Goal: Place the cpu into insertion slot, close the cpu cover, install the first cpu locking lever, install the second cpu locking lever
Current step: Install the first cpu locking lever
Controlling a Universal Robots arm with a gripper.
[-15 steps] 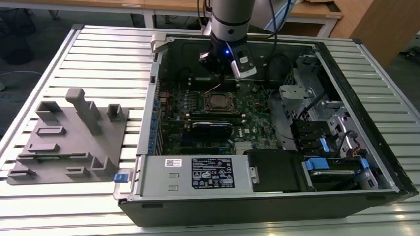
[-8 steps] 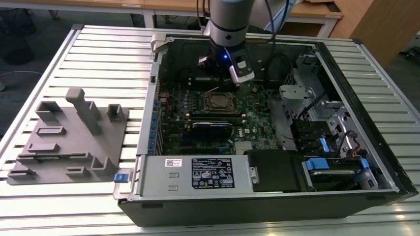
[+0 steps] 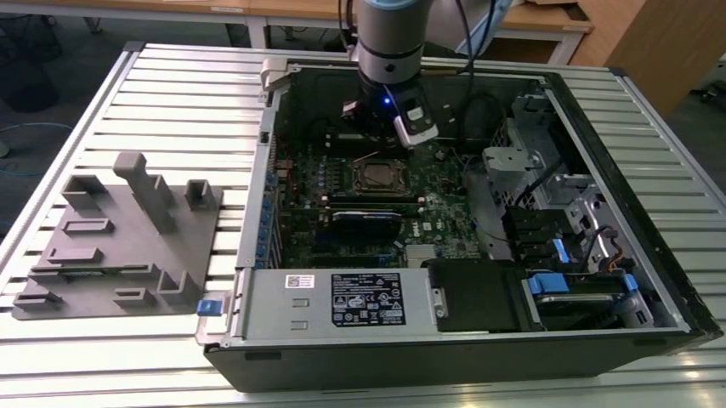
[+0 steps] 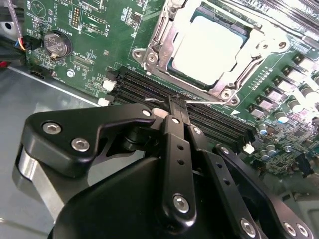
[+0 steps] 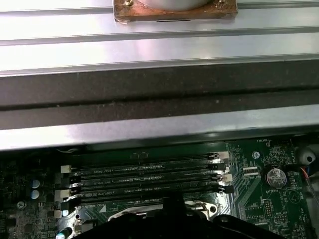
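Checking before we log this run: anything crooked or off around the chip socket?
Nothing stands out. In the second wrist view the chip lies flat and square under the metal frame, which sits level over its edges, not skewed. The hand is shut on a thin wire lever beside the memory slots.

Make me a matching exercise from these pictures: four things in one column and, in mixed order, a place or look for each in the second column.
Things
1. cpu
2. cover
3. battery
4. grey rack

Places and looks
a. on the table, outside the case
b. flat pale square inside a silver frame
c. silver frame lying down around the cpu
d. round and silver, on the green board, apart from the frame

Pairs: 1-b, 2-c, 3-d, 4-a
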